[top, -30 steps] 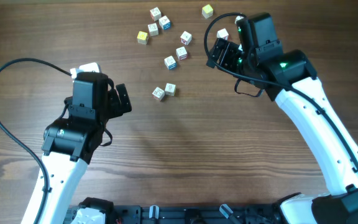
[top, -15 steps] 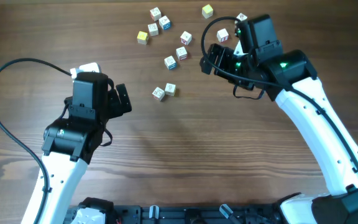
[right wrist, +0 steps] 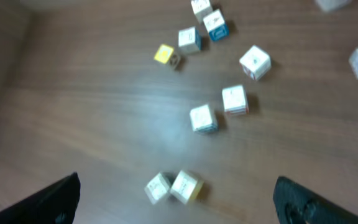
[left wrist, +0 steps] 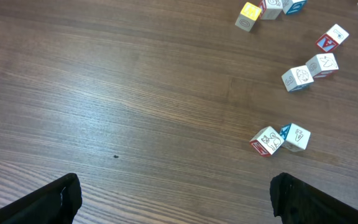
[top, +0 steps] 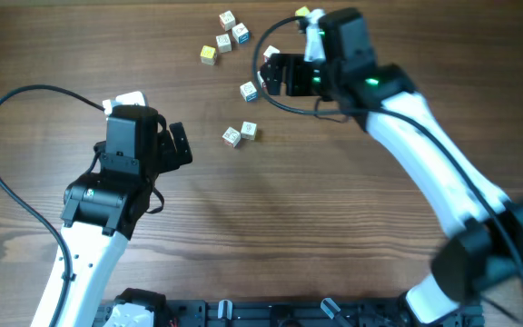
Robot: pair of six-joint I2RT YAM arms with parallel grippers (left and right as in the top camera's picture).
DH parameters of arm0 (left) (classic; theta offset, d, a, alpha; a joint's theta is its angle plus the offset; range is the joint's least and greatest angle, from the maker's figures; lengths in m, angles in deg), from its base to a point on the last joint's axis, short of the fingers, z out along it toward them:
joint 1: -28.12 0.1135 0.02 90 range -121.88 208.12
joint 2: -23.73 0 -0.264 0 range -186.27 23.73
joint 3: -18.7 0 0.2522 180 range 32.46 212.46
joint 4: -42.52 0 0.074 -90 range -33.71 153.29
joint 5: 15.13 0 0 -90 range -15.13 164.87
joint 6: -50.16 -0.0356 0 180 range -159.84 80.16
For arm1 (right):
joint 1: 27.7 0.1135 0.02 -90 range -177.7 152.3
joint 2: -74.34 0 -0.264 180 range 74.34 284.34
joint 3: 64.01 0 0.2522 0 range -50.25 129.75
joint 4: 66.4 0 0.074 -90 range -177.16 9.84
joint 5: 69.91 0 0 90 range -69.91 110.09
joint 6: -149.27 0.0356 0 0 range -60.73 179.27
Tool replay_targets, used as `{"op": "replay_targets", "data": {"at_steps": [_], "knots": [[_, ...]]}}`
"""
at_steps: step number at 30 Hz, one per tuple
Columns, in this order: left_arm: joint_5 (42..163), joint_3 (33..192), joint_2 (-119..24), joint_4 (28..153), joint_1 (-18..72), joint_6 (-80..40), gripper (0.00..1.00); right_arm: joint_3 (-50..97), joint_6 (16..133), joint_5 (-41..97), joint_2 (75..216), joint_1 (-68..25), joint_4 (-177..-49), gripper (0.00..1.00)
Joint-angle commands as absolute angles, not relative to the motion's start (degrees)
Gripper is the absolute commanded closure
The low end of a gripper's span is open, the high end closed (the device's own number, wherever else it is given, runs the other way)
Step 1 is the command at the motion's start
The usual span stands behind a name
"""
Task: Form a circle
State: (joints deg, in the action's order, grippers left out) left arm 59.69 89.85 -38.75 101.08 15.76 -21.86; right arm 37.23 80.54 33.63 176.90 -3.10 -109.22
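Observation:
Several small wooden alphabet cubes lie scattered on the far half of the table; no circle shows among them. A touching pair (top: 240, 133) sits nearest the middle, also seen as a pair (left wrist: 279, 139) and a pair (right wrist: 173, 186). One white cube (top: 249, 90) lies just left of my right gripper (top: 271, 74), which hovers open and empty over the cluster. A yellow cube (top: 208, 54) and others lie farther back. My left gripper (top: 178, 145) stands open and empty, well left of the pair; its fingers (left wrist: 61, 199) frame bare wood.
A yellow-green cube (top: 303, 14) lies at the far edge beside the right wrist. A black cable (top: 7, 118) loops left of the left arm. Dark wooden table (top: 334, 209) stretches toward the near side.
My right arm has swung left and toward the far edge, bringing its gripper over the cluster of cubes. The left arm and the cubes have not moved.

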Motion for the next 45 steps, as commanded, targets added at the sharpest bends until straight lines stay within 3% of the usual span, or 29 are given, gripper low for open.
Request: {"op": "replay_targets", "data": {"at_steps": [1, 9, 15, 22, 29, 40, 45], "knots": [[59.1, 89.8, -38.9, 100.9, 16.0, -21.1, 0.0, 37.4, 74.2, 34.0, 186.8, -3.0, -103.0, 0.0], [59.1, 89.8, -38.9, 100.9, 16.0, -21.1, 0.0, 37.4, 71.5, 31.2, 198.5, -3.0, -89.3, 0.0], [59.1, 89.8, -38.9, 100.9, 16.0, -21.1, 0.0, 37.4, 76.3, 28.4, 202.5, -3.0, -83.0, 0.01], [59.1, 89.8, -38.9, 100.9, 16.0, -21.1, 0.0, 37.4, 80.4, 28.0, 206.0, -3.0, -77.7, 0.11], [59.1, 89.8, -38.9, 100.9, 16.0, -21.1, 0.0, 37.4, 80.2, 27.6, 206.3, -3.0, -76.8, 0.3], [59.1, 89.8, -38.9, 100.9, 16.0, -21.1, 0.0, 37.4, 75.8, 27.0, 206.9, -3.0, -75.2, 0.32], [59.1, 89.8, -38.9, 100.9, 16.0, -21.1, 0.0, 37.4, 76.5, 27.0, 208.9, -2.6, -73.1, 0.38]]}}
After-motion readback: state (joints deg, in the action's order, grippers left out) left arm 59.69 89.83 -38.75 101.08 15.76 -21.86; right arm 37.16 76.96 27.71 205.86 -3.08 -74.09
